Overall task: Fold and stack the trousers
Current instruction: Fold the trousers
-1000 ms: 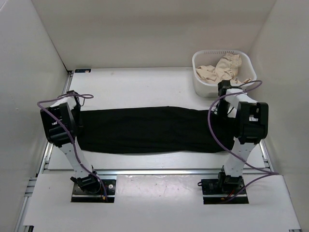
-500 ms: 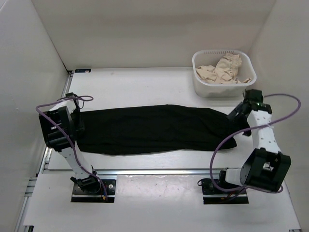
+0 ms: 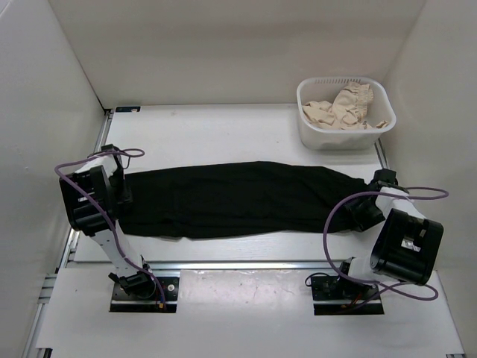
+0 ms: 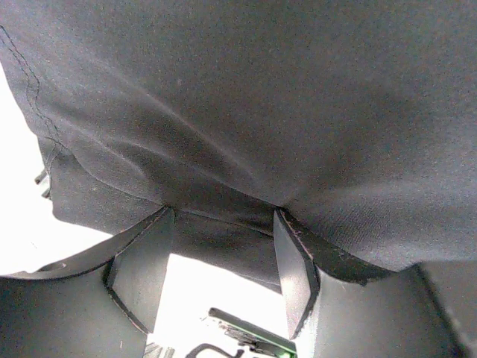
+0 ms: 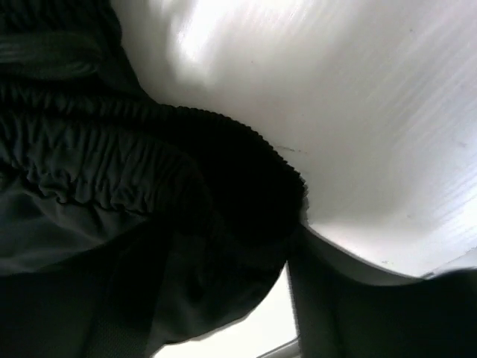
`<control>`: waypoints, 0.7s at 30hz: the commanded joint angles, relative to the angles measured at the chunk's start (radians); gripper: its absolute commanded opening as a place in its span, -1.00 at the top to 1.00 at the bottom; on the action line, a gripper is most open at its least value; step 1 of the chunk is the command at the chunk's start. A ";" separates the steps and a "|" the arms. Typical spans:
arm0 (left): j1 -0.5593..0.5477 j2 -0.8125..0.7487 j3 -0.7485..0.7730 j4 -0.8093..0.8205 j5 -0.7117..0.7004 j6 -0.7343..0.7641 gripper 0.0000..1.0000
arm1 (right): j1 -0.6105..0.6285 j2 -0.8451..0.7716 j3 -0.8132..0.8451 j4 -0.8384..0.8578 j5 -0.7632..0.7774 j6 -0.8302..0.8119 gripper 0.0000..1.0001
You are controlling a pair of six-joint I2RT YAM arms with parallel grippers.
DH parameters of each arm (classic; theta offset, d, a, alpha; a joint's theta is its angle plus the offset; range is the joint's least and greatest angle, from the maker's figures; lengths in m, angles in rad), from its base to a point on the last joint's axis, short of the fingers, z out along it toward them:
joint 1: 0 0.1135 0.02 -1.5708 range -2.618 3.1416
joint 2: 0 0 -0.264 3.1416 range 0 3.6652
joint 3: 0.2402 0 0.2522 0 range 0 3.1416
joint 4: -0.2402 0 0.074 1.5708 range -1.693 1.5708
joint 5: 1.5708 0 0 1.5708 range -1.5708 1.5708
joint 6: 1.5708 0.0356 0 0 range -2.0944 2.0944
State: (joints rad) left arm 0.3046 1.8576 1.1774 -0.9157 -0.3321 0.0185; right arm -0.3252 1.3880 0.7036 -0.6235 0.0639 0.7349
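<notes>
We've got the trousers lying stretched long across the surface, one end by each arm, not folded over yet. The left tool is spread: its wrist view shows both fingers apart with a clear gap, and the cloth's edge lies across the tips. The right tool is the murky one. From above, its own arm covers most of it. Up close we only make out one finger beside the gathered waistband, with the rest black on black, but it's not gripping yet. The basket of beige clothes sits at the far right.
</notes>
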 commanded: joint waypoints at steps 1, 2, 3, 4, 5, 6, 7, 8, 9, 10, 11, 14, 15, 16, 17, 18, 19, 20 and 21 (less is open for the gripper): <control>-0.002 -0.015 -0.028 0.008 0.074 -0.019 -0.35 | -0.002 0.037 -0.015 0.088 0.022 0.048 -0.08; -0.002 -0.015 -0.028 0.008 0.074 -0.019 -0.35 | -0.002 0.037 -0.015 0.076 0.039 0.047 0.09; 0.007 -0.015 -0.028 0.008 0.074 -0.019 -0.35 | -0.002 0.037 0.002 0.067 0.084 0.016 0.45; 0.007 -0.015 -0.028 0.008 0.074 -0.019 -0.35 | -0.002 0.037 0.016 0.033 0.106 -0.001 0.62; 0.007 -0.006 -0.028 0.008 0.083 -0.019 -0.35 | -0.002 0.037 0.034 0.010 0.131 -0.021 0.76; 0.007 -0.006 -0.028 0.008 0.084 -0.019 -0.35 | -0.002 0.037 0.086 -0.019 0.155 -0.060 0.94; 0.016 0.005 -0.028 0.008 0.084 -0.019 -0.35 | 0.008 0.037 0.115 -0.047 0.187 -0.080 1.00; 0.016 0.005 -0.028 0.008 0.084 -0.019 -0.35 | 0.008 0.026 0.181 -0.098 0.197 -0.100 1.00; 0.016 0.005 -0.028 0.008 0.084 -0.019 -0.35 | 0.018 0.011 0.218 -0.120 0.197 -0.145 1.00; 0.016 0.014 -0.038 0.008 0.084 -0.019 -0.35 | 0.035 0.011 0.259 -0.140 0.197 -0.170 1.00; 0.016 0.014 -0.038 0.008 0.084 -0.019 -0.35 | 0.047 -0.004 0.301 -0.172 0.197 -0.195 1.00; 0.016 0.014 -0.038 0.008 0.093 -0.019 -0.35 | 0.080 -0.014 0.473 -0.214 0.197 -0.281 1.00; 0.016 0.014 -0.038 0.008 0.093 -0.019 -0.35 | 0.080 -0.014 0.538 -0.214 0.185 -0.299 1.00; 0.016 0.023 -0.038 0.008 0.093 -0.019 -0.35 | 0.080 -0.003 0.562 -0.205 0.159 -0.333 1.00; 0.016 0.023 -0.038 0.008 0.093 -0.019 -0.35 | 0.080 0.011 0.583 -0.194 0.159 -0.345 1.00; 0.016 0.023 -0.038 0.008 0.093 -0.019 -0.35 | 0.080 0.022 0.614 -0.194 0.146 -0.359 1.00; 0.016 0.023 -0.038 0.008 0.093 -0.019 -0.35 | 0.080 0.048 0.623 -0.179 0.136 -0.391 1.00; 0.016 0.023 -0.038 0.008 0.093 -0.019 -0.35 | 0.080 0.061 0.623 -0.154 0.125 -0.402 1.00; 0.016 0.023 -0.038 0.008 0.093 -0.019 -0.35 | 0.080 0.074 0.623 -0.133 0.125 -0.413 1.00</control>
State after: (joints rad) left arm 0.3161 1.8568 1.1728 -0.9501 -0.2680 0.0174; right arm -0.2333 1.4216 1.3022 -0.7937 0.1665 0.4274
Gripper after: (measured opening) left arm 0.671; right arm 0.060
